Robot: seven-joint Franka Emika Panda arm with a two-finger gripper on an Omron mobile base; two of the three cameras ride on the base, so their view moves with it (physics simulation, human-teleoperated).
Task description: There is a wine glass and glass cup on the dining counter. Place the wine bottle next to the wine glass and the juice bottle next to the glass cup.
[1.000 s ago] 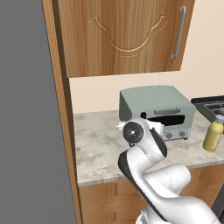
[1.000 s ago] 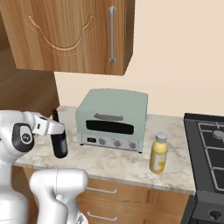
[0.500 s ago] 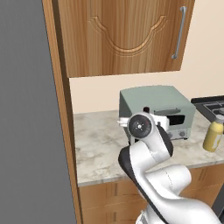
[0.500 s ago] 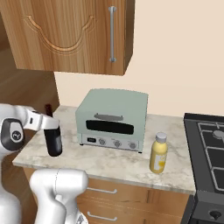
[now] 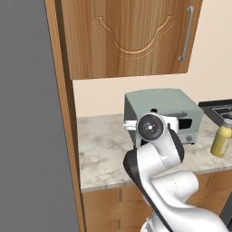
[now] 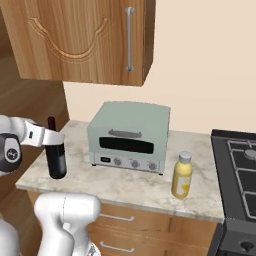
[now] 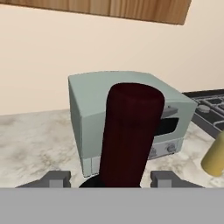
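The wine bottle [image 6: 56, 160], near-black with a dark-red neck, is held upright in my gripper over the marbled worktop [image 6: 130, 187] left of the toaster oven. My gripper [image 6: 52, 137] reaches in from the left at its shoulder. In the hand view the red neck [image 7: 129, 127] rises between my gripper's [image 7: 110, 178] two fingertips, with a small gap on each side, but the jaws are closed on the bottle below it. The yellow juice bottle [image 6: 182, 175] [image 5: 221, 141] stands right of the oven. The wine glass, the glass cup and the dining counter are out of view.
A grey toaster oven [image 6: 132, 135] sits mid-worktop against the wall. A black stove [image 6: 240, 160] adjoins on the right. A wooden wall cabinet [image 6: 75, 40] hangs above. A tall wooden panel [image 5: 63, 113] bounds the worktop's left end.
My hand has moved up, carrying the wine bottle in its grip. The jaws have narrowed a little. The juice bottle stands where it was.
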